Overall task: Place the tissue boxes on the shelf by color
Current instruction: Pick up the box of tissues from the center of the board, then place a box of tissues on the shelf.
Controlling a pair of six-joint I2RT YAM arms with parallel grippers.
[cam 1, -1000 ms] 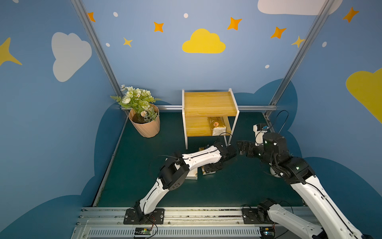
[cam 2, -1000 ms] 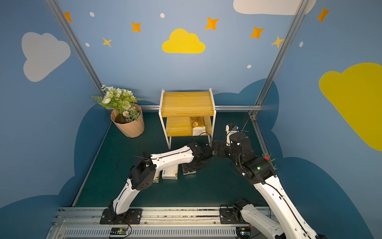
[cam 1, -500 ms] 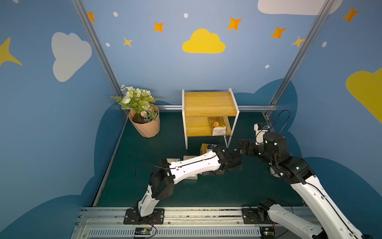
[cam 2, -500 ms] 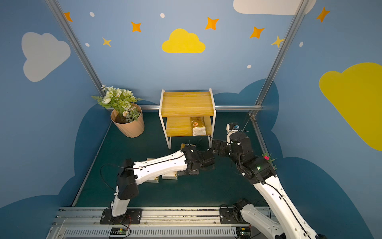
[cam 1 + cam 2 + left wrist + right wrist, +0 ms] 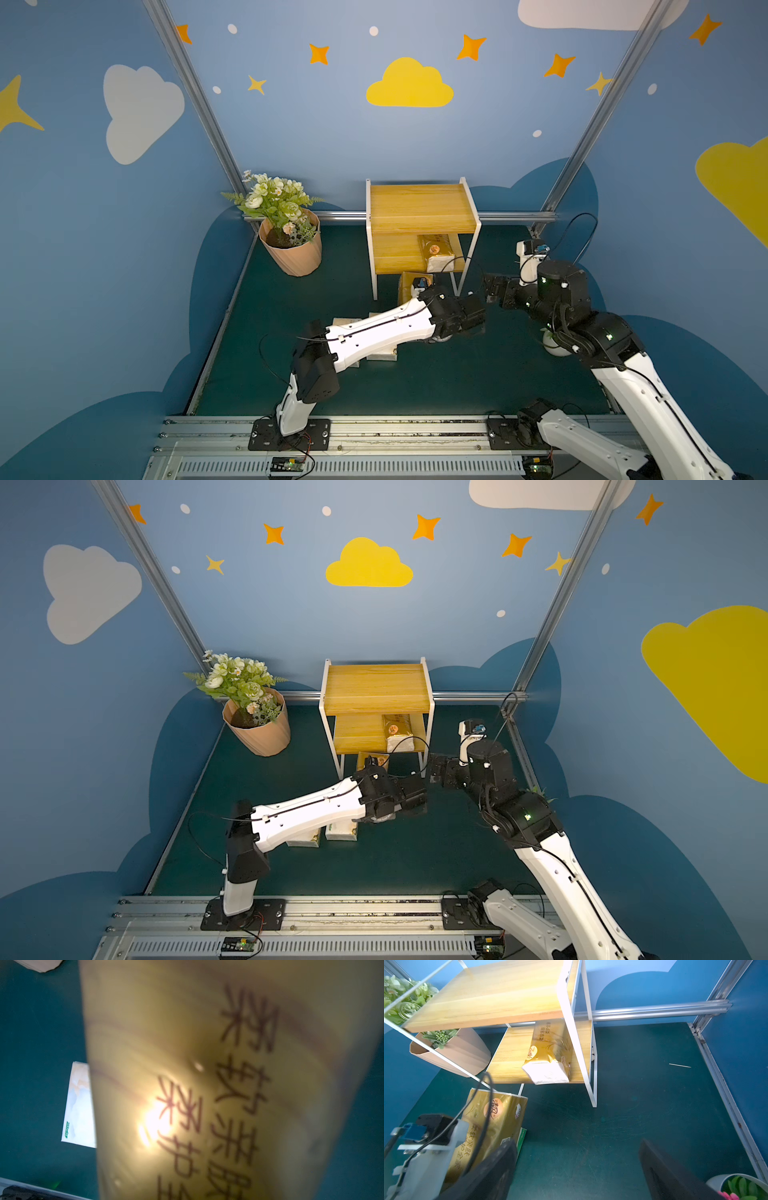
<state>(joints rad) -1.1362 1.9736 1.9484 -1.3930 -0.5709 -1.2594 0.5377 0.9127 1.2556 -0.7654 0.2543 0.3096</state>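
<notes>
Gold pack (image 5: 494, 1118), shiny, with red lettering and a round emblem, sits tilted just near of the shelf (image 5: 419, 208). Left gripper (image 5: 419, 293) is clamped on it. Right gripper (image 5: 489, 287) is spread wide and empty, just right of it. Second gold pack (image 5: 438, 251) lies on the lower board, at its right end. White packs (image 5: 341, 832) lie nearer, partly under the left arm (image 5: 374, 328). Flowerpot (image 5: 293, 253) stands left of the shelf.

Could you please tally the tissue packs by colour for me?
Gold packs: 2
White packs: 2
Total: 4
</notes>
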